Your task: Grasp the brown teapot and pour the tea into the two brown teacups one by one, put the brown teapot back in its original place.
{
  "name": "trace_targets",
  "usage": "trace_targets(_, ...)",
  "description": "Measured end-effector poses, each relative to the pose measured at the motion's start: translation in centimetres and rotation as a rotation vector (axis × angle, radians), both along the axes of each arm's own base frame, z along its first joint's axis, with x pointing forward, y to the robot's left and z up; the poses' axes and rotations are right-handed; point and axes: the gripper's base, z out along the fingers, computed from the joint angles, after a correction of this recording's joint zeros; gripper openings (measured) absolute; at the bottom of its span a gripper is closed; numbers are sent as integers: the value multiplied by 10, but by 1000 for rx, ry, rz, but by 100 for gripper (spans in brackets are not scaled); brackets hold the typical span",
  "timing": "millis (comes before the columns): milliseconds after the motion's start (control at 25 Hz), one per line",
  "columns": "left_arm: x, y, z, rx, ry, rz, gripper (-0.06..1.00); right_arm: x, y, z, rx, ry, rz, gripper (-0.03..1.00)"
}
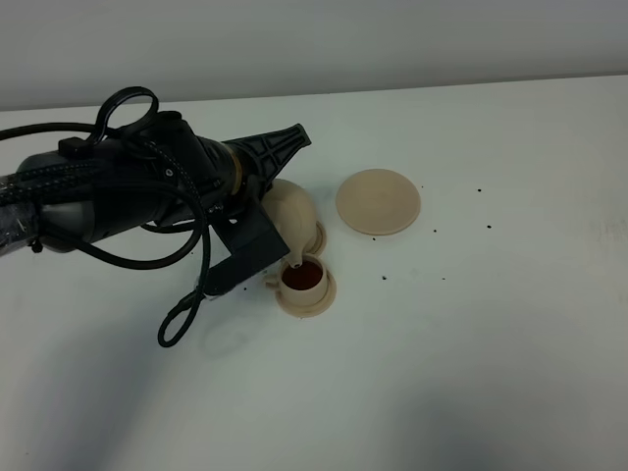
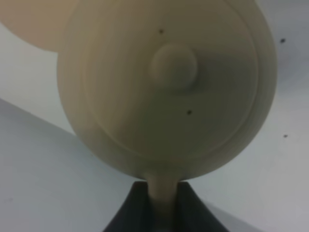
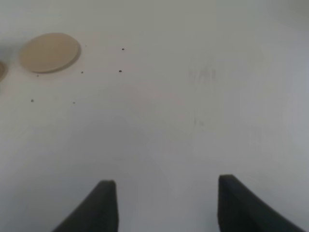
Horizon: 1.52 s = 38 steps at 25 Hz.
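- White tabletop (image 1: 510,353) fills the scene, bare apart from the tea set and a scatter of small dark specks around the wide saucer.
- Reaching in from nine o'clock in the high view, the left gripper (image 1: 257,208) is clamped tight on the brown teapot (image 1: 291,218); the left wrist view shows its fingers (image 2: 126,212) pinching the loop handle, with the lid knob facing the lens.
- That teapot is tipped over hard, spout down toward six o'clock, so the lip sits right above the nearer teacup (image 1: 303,279). I judge the steep tilt is there to get the stream into the cup and not onto its small saucer (image 1: 306,299).
- Reddish tea already shows in that cup, so the first pour looks well along.
- A second cup is not clearly visible; only a sliver of rim or saucer peeks out at the teapot's three o'clock, mostly hidden by the pot.
- Up at one o'clock from the filling cup lies the wide saucer (image 1: 379,201), vacant, close beside the cups for an easy return of the pot.
- Well clear of the crockery, the right gripper (image 3: 164,203) hangs over bare table, jaws apart and holding nothing.
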Motion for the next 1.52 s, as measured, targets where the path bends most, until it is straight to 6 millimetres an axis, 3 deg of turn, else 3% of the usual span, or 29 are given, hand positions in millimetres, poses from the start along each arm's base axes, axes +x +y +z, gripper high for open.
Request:
trace_targets(400, -4, 4, -1, -93, 56, 183, 15, 0, 0, 0, 0, 0, 0, 49)
trace_targets(640, -12, 12, 20, -191, 62, 343, 15, 0, 0, 0, 0, 0, 0, 49)
trace_targets(1000, -35, 25, 30, -324, 217, 758, 15, 0, 0, 0, 0, 0, 0, 49)
trace_targets(1520, -52, 48, 14, -400, 410, 1285, 15, 0, 0, 0, 0, 0, 0, 49)
